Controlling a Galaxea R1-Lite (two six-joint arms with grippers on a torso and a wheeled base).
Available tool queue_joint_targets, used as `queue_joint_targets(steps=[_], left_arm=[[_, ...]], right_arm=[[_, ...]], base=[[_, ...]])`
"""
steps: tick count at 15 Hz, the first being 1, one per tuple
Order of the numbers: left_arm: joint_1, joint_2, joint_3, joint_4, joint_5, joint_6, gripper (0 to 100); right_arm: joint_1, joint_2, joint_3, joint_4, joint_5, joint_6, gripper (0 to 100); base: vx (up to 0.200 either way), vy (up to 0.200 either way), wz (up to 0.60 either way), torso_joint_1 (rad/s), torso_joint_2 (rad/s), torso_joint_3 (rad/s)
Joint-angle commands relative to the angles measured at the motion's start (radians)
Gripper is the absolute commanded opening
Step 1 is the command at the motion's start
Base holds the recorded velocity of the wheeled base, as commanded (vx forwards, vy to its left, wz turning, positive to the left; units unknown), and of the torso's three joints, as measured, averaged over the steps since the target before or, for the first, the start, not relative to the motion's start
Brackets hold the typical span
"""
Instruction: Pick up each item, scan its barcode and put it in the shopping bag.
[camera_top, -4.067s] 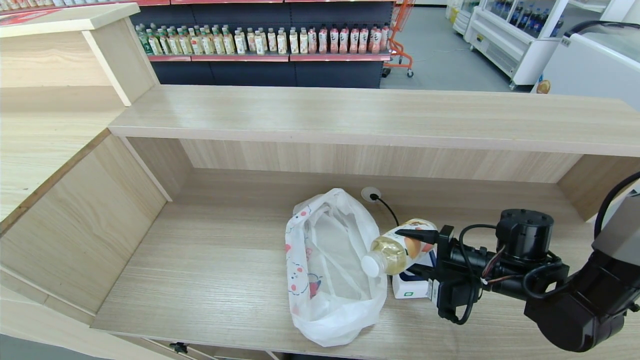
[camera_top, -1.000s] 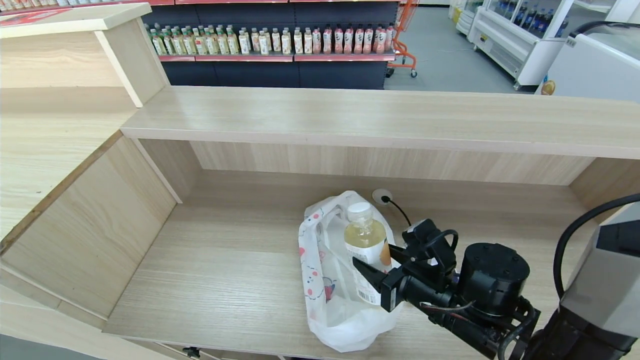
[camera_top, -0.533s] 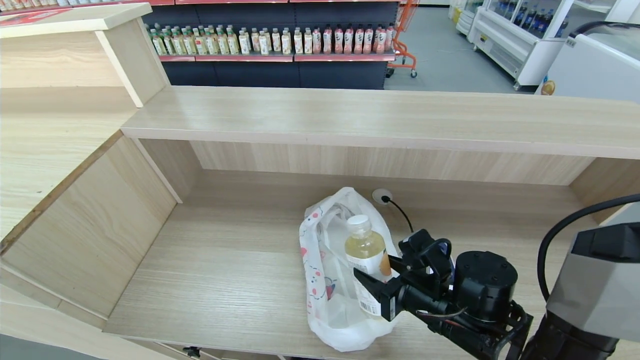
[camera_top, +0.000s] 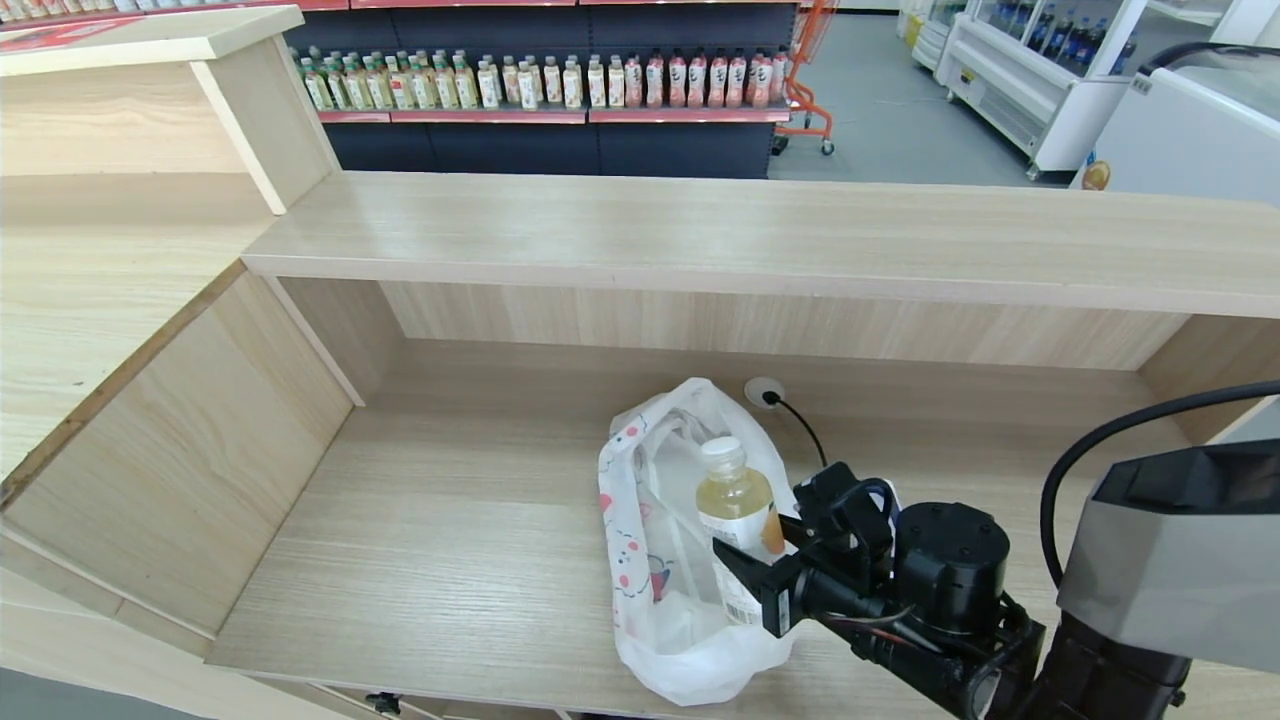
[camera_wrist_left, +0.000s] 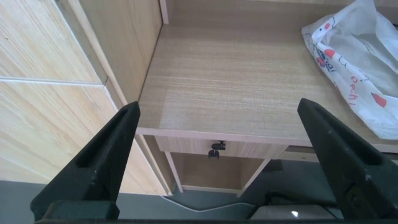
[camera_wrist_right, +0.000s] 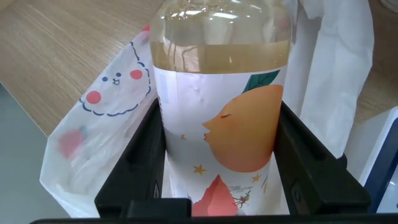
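1. Head view: my right end effector (camera_top: 752, 545) is clamped across the label of the clear plastic bottle of pale yellow drink with a white cap (camera_top: 735, 495). The bottle stands upright with its cap up. Its lower half is already inside the mouth of the white translucent plastic shopping bag with red cartoon prints (camera_top: 640, 560). The bag lies on the light wood desk (camera_top: 450, 520). The bottle's long axis points straight down into the bag, and the bag's floor is directly beneath the base. I judge the coming move to be a short drop along that axis and then a release. I cannot tell whether the base already touches the bag's bottom.

2. Left wrist view: my left end effector (camera_wrist_left: 219, 109) has its two black fingers spread wide apart with nothing between them. It hangs near the front edge of the desk (camera_wrist_left: 236, 74). The shopping bag (camera_wrist_left: 354, 56) is well apart from it, on its far side, so the right arm is plainly the nearer one and the one to finish this step.

3. Right wrist view: the bottle (camera_wrist_right: 217, 124) sits squarely between my black fingers (camera_wrist_right: 134, 168), which press both sides of its label. The bag's printed wall (camera_wrist_right: 106, 106) rises just beside the bottle, and more white plastic folds round the other side. I think the loose rim could catch on a finger as I open.
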Motion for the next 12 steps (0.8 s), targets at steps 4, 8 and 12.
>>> queue_joint_targets(steps=[4, 8, 12], left_arm=[[0.001, 0.0, 0.0, 0.0, 0.0, 0.0, 100], [0.001, 0.0, 0.0, 0.0, 0.0, 0.0, 100], [0.001, 0.0, 0.0, 0.0, 0.0, 0.0, 100]], right_arm=[[-0.005, 0.033, -0.013, -0.001, 0.002, -0.002, 0], [-0.005, 0.05, -0.038, -0.001, 0.001, -0.005, 100], [-0.007, 0.013, -0.076, -0.001, 0.002, -0.011, 100]], base=[[0.0, 0.0, 0.0, 0.0, 0.0, 0.0], [0.0, 0.0, 0.0, 0.0, 0.0, 0.0], [0.0, 0.0, 0.0, 0.0, 0.0, 0.0]])
